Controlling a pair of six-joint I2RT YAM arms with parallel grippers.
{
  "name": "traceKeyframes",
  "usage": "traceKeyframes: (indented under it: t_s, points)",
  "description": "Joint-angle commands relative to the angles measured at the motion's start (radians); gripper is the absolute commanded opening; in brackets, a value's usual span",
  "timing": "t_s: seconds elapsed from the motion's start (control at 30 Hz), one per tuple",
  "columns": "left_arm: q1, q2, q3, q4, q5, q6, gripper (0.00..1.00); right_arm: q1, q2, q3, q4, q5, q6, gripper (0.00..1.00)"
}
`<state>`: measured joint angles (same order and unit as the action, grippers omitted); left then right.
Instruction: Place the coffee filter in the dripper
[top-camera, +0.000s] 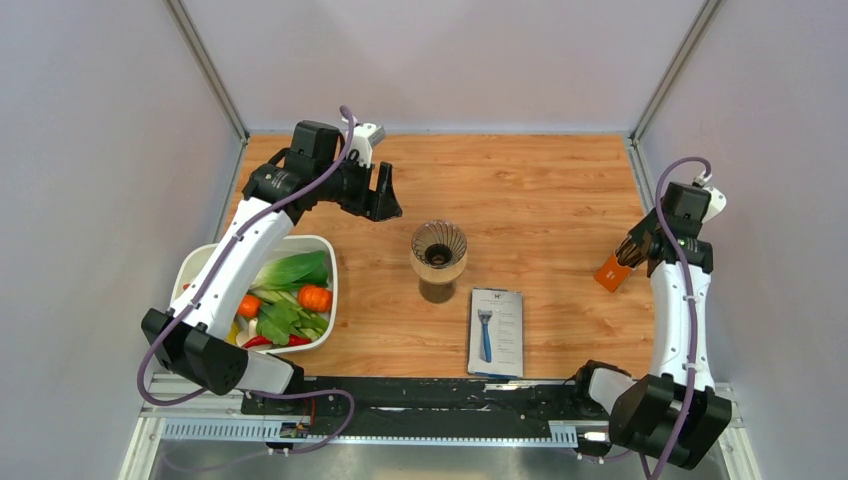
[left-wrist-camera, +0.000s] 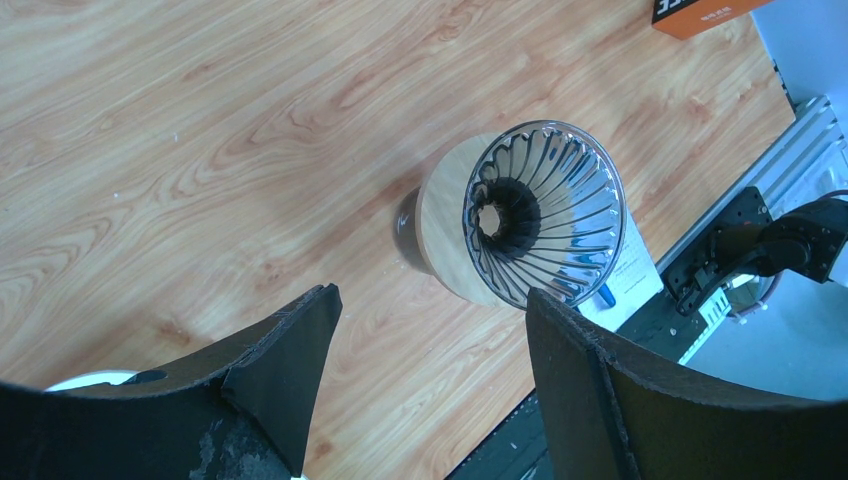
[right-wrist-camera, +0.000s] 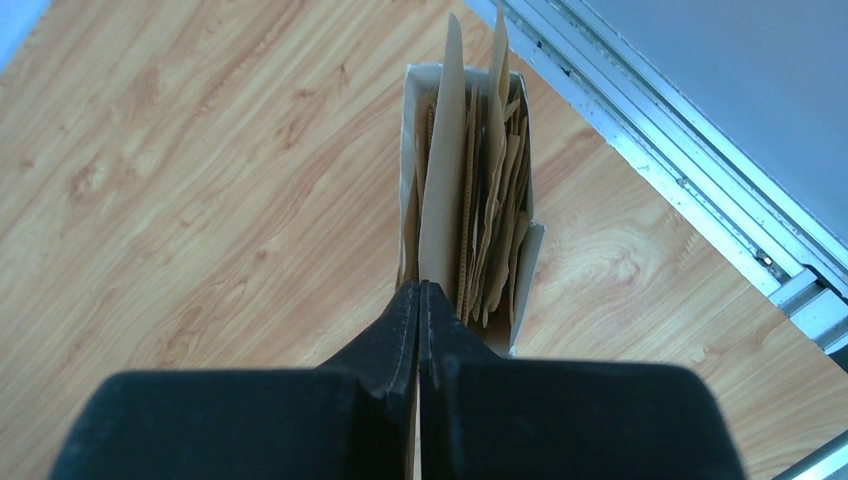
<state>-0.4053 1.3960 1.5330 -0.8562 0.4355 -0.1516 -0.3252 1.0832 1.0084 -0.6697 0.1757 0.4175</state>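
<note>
Starting at the far left, a white tub of toy vegetables sits under the left arm and plays no part in the job. Above it the left gripper hangs with its jaws spread wide and nothing between them, aimed at the dripper. The dripper stands upright near the middle of the table, its ribbed cone bare inside. Just beside it, nearer the arm bases, lies a packaged razor.

At the right edge, the right gripper has its fingers pressed together on the top edge of the coffee filter. That tan leaf stands taller than the rest of the stack in the orange box, so the filter is not yet out of its box and is well apart from the dripper.

The main risk, as I judge it, is the pull. The leaves sit tightly packed, so a neighbour could ride out with the pinched one. Nothing holds the box either, so it may lift or tip. The paper is thin and held by one edge, so a fast swing could fold or tear it. It is also flat, so it may bridge the rim rather than seat, and pushing it down could topple the unheld dripper.
</note>
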Motion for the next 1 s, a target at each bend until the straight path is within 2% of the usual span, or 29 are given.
traceKeyframes:
  t_s: [0.0, 0.2, 0.53, 0.77, 0.97]
  points:
    - [0.000, 0.002, 0.052, 0.003, 0.010, -0.012, 0.79, -0.006, -0.040, 0.068, 0.022, -0.011, -0.005, 0.00]
    - [0.000, 0.007, 0.057, 0.006, 0.011, -0.012, 0.79, -0.005, -0.064, 0.106, 0.017, -0.030, -0.019, 0.00]
    - [0.000, 0.005, 0.076, 0.020, 0.017, 0.004, 0.79, -0.005, -0.121, 0.206, 0.004, -0.150, -0.067, 0.00]
    - [0.000, -0.016, 0.087, 0.047, 0.002, 0.022, 0.79, -0.006, -0.176, 0.263, 0.021, -0.364, -0.198, 0.00]
    - [0.002, -0.041, 0.129, 0.076, 0.050, 0.082, 0.79, -0.006, -0.220, 0.298, 0.072, -0.734, -0.300, 0.00]
